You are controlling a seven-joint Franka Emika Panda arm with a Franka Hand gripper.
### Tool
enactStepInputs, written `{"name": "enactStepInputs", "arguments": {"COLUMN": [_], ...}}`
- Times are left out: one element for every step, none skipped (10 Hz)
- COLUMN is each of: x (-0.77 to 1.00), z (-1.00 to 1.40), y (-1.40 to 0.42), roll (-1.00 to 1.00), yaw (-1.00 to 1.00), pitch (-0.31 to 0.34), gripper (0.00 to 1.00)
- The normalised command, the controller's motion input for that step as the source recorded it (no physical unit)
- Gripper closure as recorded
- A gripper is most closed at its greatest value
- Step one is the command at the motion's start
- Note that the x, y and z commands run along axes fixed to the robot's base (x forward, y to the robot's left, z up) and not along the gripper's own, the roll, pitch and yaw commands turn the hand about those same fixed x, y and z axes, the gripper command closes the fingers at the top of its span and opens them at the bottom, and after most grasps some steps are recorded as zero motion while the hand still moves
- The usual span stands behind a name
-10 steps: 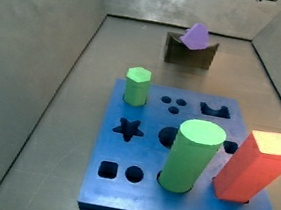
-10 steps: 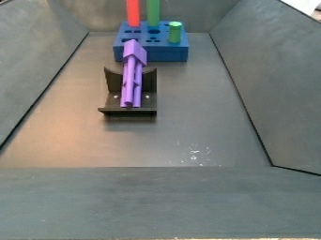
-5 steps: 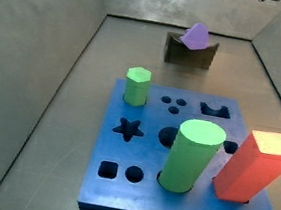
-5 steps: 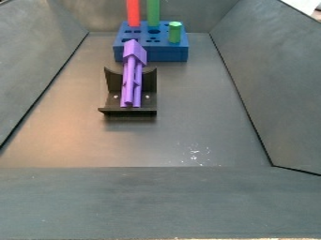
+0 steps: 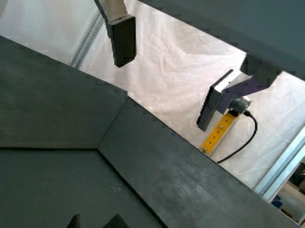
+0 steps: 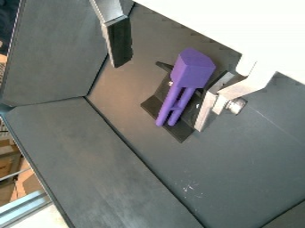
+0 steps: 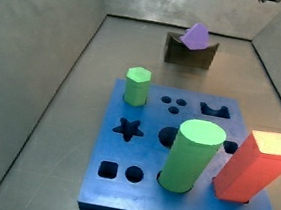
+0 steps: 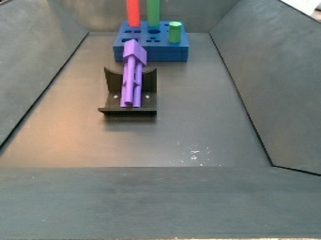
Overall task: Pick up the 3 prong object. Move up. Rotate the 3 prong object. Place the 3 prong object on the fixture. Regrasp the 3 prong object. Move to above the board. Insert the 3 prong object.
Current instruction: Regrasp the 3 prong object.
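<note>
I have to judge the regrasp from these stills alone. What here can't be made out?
- Tool: open above the slim purple lobed 3 prong object; both side views miss it beyond the top edge, so its height is unclear.
- Small dark notched fixture: the object lying on it hides the notch contact in both side views.
- Large blue board: tall green cylinder and orange-red block may hide cutouts behind them.

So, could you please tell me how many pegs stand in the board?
3: a short green hex peg at the far left, a tall green cylinder near the front, an orange-red block at the right.
</note>
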Motion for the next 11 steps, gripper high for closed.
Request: {"name": "enactStepInputs", "arguments": {"x": [0.83,0.83,0.83,0.83,0.83,0.83,0.83,0.83,0.83,0.83,0.83], "z": [-0.03,-0.03,-0.03,-0.03,-0.03,-0.03,-0.03,-0.03,-0.03,-0.03,-0.03], "y": [-0.05,-0.05,-0.05,-0.05,-0.05,-0.05,-0.05,-0.05,-0.05,-0.05,-0.05], "roll": [0.12,0.12,0.12,0.12,0.12,0.12,0.12,0.12,0.12,0.12,0.12], "yaw": [0.07,0.07,0.07,0.07,0.07,0.07,0.07,0.07,0.07,0.08,0.08], "pitch": [0.076,0.076,0.077,0.077,0.077,0.077,0.077,0.077,0.078,0.078,0.078], "gripper": [0.0,0.0,0.0,0.0,0.0,0.0,0.0,0.0,0.0,0.0,0.0]}}
